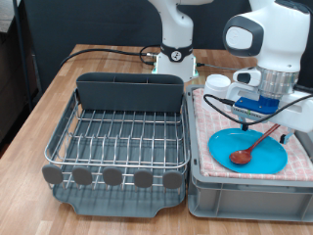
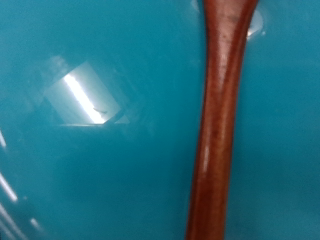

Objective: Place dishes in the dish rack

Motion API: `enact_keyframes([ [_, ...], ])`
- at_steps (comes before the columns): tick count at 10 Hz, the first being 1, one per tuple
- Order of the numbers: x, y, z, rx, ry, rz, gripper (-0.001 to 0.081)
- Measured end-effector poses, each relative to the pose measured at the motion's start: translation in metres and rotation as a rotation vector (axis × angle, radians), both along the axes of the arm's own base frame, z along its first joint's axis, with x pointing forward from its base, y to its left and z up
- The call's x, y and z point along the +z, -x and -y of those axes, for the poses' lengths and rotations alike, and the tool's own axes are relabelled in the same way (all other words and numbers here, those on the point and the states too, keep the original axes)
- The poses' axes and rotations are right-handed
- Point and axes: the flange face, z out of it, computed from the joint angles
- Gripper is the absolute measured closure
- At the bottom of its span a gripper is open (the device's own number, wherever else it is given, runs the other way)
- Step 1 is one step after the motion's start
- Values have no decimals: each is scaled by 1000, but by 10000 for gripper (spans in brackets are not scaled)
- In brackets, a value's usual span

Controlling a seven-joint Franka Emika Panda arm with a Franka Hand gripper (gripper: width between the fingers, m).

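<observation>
The round bright-blue plate [image 1: 221, 147] lies on the pink checked cloth [image 1: 207, 119] in the grey tub [image 1: 245, 188] at the exterior view's right. The reddish-brown wooden spoon [image 1: 244, 153] lies on the plate, its handle pointing up and right. My gripper [image 1: 270, 124] hangs right over the handle's upper end. The wrist view is filled by the spoon handle [image 2: 220, 120] very close over the blue plate [image 2: 100, 160]; no fingers show there. The white mug [image 1: 216, 83] stands behind the plate. The wire dish rack [image 1: 122, 137] at the left holds no dishes.
The dark grey caddy [image 1: 130, 91] stands along the rack's back edge. My own arm's base [image 1: 176, 54] stands behind the rack with black cables on the wooden table. The tub's front wall sits right beside the rack's tray.
</observation>
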Motion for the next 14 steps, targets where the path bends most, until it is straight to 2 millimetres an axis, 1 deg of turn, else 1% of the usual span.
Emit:
enact_keyframes([
  [2, -8, 1, 1, -12, 4, 2, 4],
  [4, -10, 2, -2, -18, 8, 4, 4],
  [5, -10, 3, -4, -19, 10, 6, 77],
  [6, -10, 4, -5, -19, 10, 6, 77],
  [7, -10, 4, -7, -19, 11, 6, 266],
  [8, -10, 5, -7, -20, 10, 6, 430],
  [9, -10, 5, -8, -22, 10, 6, 430],
  [10, -10, 5, -8, -23, 9, 6, 612],
  [11, -10, 5, -8, -24, 9, 7, 612],
  [12, -10, 5, -8, -25, 9, 7, 712],
  [14, -9, 4, -8, -26, 8, 9, 712],
])
